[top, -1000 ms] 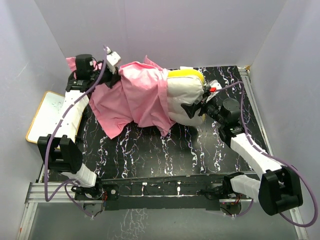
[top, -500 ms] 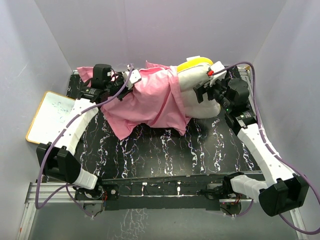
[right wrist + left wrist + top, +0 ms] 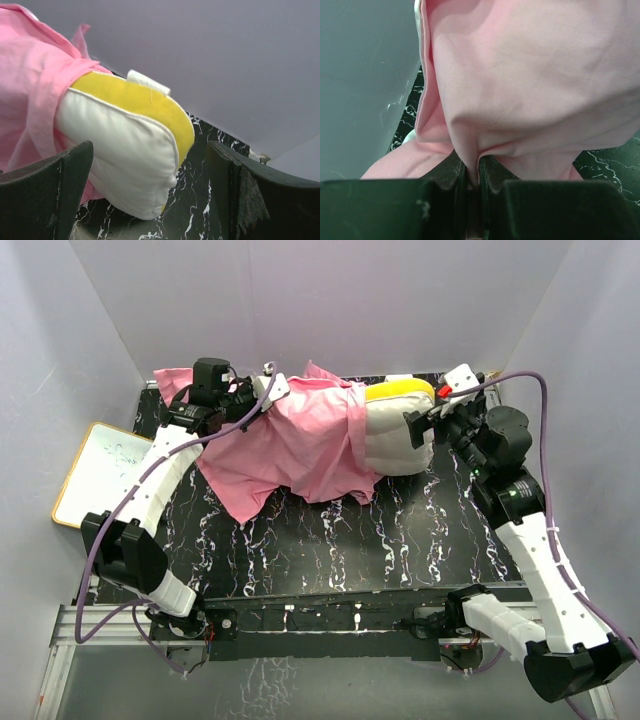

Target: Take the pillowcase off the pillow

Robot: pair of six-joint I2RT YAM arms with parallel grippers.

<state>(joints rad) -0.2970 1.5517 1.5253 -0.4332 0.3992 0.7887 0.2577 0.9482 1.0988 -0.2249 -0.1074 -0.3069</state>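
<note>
Since a second earlier the pillow (image 3: pixel 398 435) had shifted rightward, its yellow-banded end bare, the pillowcase (image 3: pixel 300 440) sleeving the rest. The right gripper (image 3: pixel 420 426) stood spread wide beside that end. Only the left wrist view showed the left gripper (image 3: pixel 472 175) pinching a pink fold. A white board (image 3: pixel 100 468) lay far left.

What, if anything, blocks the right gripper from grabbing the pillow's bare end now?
Nothing visible, so probably yes, it can. The right gripper is open, and the pillow shows its uncovered white-and-yellow end straight ahead between the fingers. The pillowcase covers only the other part, pinched by the left gripper.
</note>
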